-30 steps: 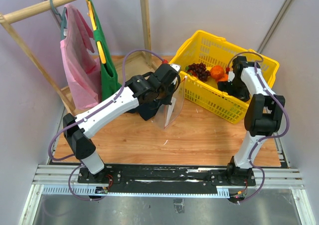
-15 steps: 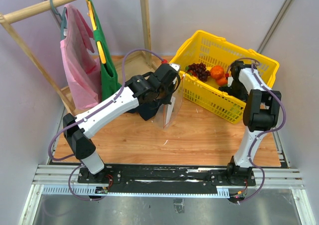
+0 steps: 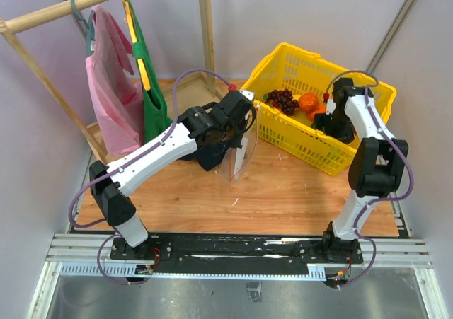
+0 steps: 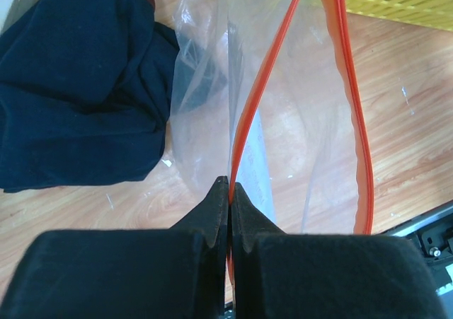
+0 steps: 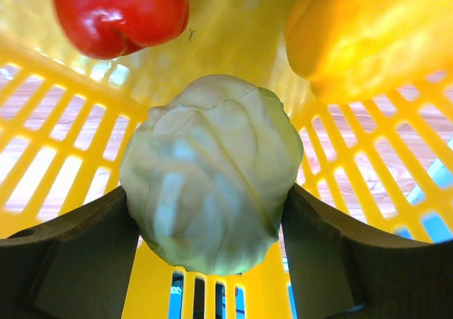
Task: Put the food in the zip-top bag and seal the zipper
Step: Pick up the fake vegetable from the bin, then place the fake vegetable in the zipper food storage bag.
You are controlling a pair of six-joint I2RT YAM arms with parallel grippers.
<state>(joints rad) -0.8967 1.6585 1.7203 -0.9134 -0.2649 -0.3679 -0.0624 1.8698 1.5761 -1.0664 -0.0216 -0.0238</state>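
My left gripper (image 4: pixel 229 184) is shut on the orange-red zipper (image 4: pixel 255 100) of the clear zip-top bag (image 4: pixel 297 121). It holds the bag up with the mouth open; the other zip edge (image 4: pixel 357 135) curves away to the right. In the top view the left gripper (image 3: pixel 245 110) holds the bag (image 3: pixel 239 153) hanging beside the yellow basket (image 3: pixel 283 61). My right gripper (image 5: pixel 210 199) is shut on a pale green round cabbage-like food (image 5: pixel 212 170) inside the basket (image 5: pixel 64 149). A red one (image 5: pixel 120 11) and a yellow pepper (image 5: pixel 375 36) lie behind it. In the top view the right gripper (image 3: pixel 327 123) hides the green one.
Dark purple grapes (image 3: pixel 282 100) and an orange (image 3: pixel 308 102) lie in the basket. A dark blue cloth (image 4: pixel 78 93) lies on the wooden table under the left arm (image 3: pixel 209 153). A pink bag (image 3: pixel 110 96) and a green bag (image 3: pixel 150 85) hang on a wooden rack at the back left.
My right wrist has risen a little inside the basket. The hanging bag has turned more edge-on. The left arm has barely moved.
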